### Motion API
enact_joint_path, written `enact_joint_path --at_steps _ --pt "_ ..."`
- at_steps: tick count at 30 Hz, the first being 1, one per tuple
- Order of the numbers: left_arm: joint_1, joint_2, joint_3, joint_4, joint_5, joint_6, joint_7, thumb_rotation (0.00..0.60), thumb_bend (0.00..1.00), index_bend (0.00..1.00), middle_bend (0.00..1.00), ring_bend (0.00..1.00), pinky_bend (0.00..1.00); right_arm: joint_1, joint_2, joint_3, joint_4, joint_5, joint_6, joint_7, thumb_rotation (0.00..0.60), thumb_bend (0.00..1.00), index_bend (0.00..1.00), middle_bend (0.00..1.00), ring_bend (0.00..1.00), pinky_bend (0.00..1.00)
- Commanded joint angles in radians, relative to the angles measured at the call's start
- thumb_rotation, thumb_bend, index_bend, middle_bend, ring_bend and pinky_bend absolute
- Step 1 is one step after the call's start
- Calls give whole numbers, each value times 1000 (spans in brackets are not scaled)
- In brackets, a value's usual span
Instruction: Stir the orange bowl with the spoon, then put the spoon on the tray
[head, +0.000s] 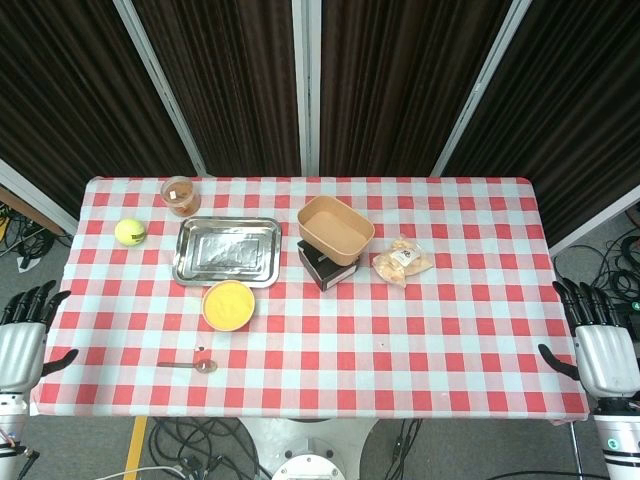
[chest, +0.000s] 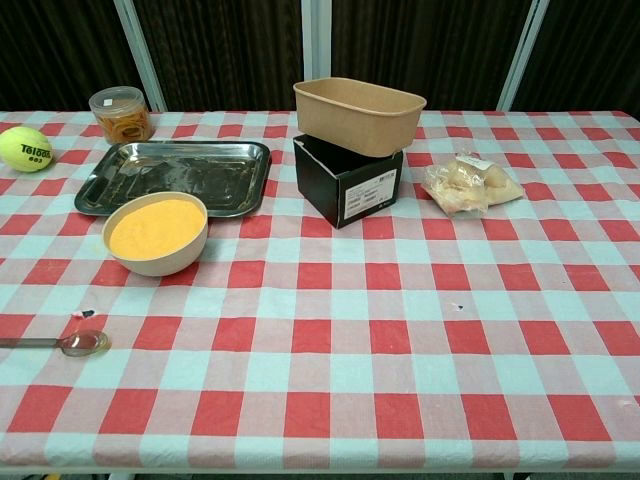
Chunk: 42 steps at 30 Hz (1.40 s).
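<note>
Left robot hand (head: 22, 335) and right robot hand (head: 600, 340): silver-grey palm shells with black fingers and black thumbs. Each sits on a pale grey wrist.

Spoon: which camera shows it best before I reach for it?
The head view: the whole spoon shows, handle pointing left, lying near the table's front edge below the orange bowl, with the left hand in frame. The chest view shows its bowl closer, but cuts the handle at the left edge.
</note>
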Motion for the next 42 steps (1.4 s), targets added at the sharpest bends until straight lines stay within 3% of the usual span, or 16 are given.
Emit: enact_joint_path --at_steps 1,14,17,26,33,42 --pt "0 2 1 -2 2 -1 -1 600 10 222 170 126 136 0 -1 0 1 -1 1 1 600 146 0 62 0 56" --pt "-5 19 5 -31 14 -12 -11 600 9 229 170 126 136 -9 -5 4 26 3 20 33 600 147 0 67 0 56" --pt "-14 19 -1 -34 13 -20 -11 600 19 257 215 152 165 -9 -5 8 32 8 21 39 600 147 0 69 0 56" --pt "-102 13 12 -19 59 -154 -42 600 122 399 428 351 537 9 -6 23 36 20 4 31 600 148 0 75 0 56" --pt "-180 -23 41 14 77 -302 -105 600 229 492 693 645 828 10 -6 24 34 32 -4 23 600 148 0 78 0 57" --pt "-235 -127 69 64 29 -439 -106 600 248 533 859 823 951 14 -6 24 26 40 -14 9 600 148 0 80 0 56"
